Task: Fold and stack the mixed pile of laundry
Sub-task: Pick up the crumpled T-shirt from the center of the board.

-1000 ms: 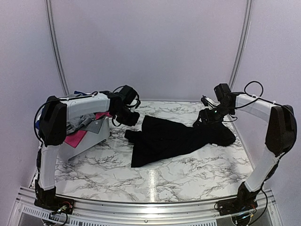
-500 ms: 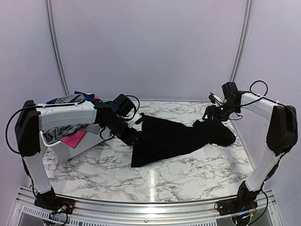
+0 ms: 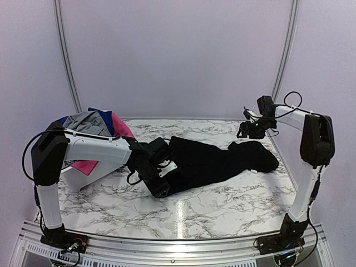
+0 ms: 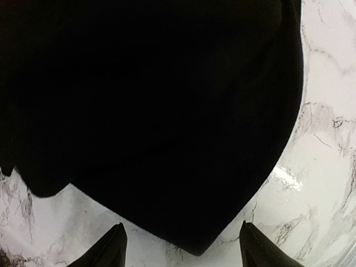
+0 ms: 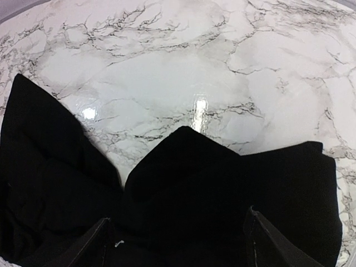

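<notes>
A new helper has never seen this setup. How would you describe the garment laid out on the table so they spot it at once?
Find the marble table; at its left edge a white basket holds grey, blue and pink clothes. The black garment lies spread across the table's middle. It is the only cloth outside the basket and the only black one.

The white-and-black left arm (image 3: 92, 147) is standing up from its base, bending at the top and lying nearly level toward the middle, with its wrist sloping down. Its black two-finger left gripper (image 3: 161, 186) is pointing downward, low, and is holding its fingers (image 4: 114, 247) wide apart with nothing between them. The white-and-black right arm (image 3: 316, 139) is rising steeply, its forearm angling inward at the far side. Its black two-finger right gripper (image 3: 243, 131) is hanging raised and tilted down, jaws spread and gripping nothing.
</notes>
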Action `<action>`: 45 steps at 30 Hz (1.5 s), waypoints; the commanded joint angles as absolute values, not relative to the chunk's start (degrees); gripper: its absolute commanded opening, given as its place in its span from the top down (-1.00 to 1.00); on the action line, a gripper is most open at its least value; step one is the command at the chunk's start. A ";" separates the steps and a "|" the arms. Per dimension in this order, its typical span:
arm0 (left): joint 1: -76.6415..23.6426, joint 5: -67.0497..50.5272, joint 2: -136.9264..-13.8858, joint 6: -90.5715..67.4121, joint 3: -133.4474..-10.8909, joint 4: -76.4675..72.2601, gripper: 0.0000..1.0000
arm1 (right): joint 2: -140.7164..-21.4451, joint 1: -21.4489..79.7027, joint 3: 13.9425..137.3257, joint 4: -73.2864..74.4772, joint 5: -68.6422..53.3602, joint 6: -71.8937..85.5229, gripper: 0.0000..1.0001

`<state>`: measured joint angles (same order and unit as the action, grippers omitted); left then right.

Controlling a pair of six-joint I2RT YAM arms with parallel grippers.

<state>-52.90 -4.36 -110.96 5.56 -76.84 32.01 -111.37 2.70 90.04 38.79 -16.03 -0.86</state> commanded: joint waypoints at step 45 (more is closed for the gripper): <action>-43.00 11.74 -105.69 -4.79 -95.64 33.04 1.00 | -107.76 1.60 124.05 40.32 -5.68 4.01 1.00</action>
